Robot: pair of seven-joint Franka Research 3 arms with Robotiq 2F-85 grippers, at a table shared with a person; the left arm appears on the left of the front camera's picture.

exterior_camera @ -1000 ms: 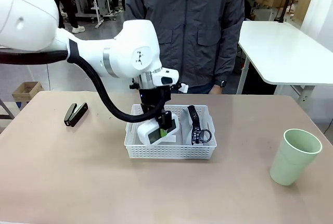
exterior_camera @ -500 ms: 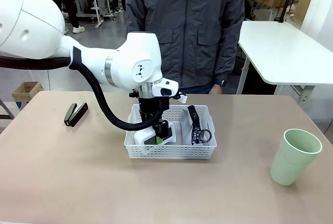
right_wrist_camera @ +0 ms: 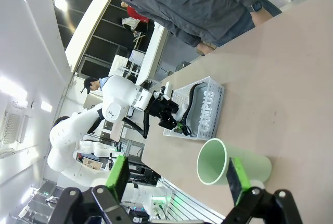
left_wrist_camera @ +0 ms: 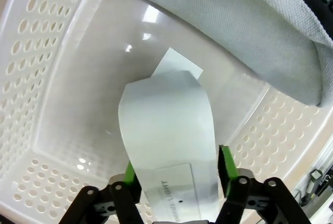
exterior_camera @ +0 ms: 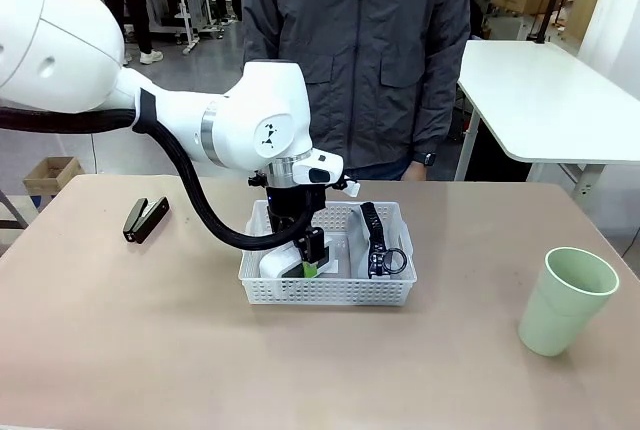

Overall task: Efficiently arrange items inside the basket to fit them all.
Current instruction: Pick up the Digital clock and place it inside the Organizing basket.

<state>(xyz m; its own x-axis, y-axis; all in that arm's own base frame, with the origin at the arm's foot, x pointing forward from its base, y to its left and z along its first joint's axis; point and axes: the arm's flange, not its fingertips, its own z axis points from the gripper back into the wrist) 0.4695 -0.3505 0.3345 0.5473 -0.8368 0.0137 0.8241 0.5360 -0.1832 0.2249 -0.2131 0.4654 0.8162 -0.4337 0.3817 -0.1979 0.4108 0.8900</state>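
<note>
Counts: one basket [exterior_camera: 330,292], one grey pouch [left_wrist_camera: 250,21], one white device [left_wrist_camera: 166,125], one stapler [exterior_camera: 146,219], one cup [exterior_camera: 567,300] and two claws.
Left claw [exterior_camera: 311,260]: down inside the basket, green pads flanking the white device. Whether they press it or stand clear, I cannot tell.
Pouch: in the basket, just right of this claw.
Stapler: on the table, well left of it.
Cup: upright, far right.
Right claw [right_wrist_camera: 177,177]: fingers apart, empty, with the cup ahead.
Room: bare basket floor beyond the device; open tabletop all round.
</note>
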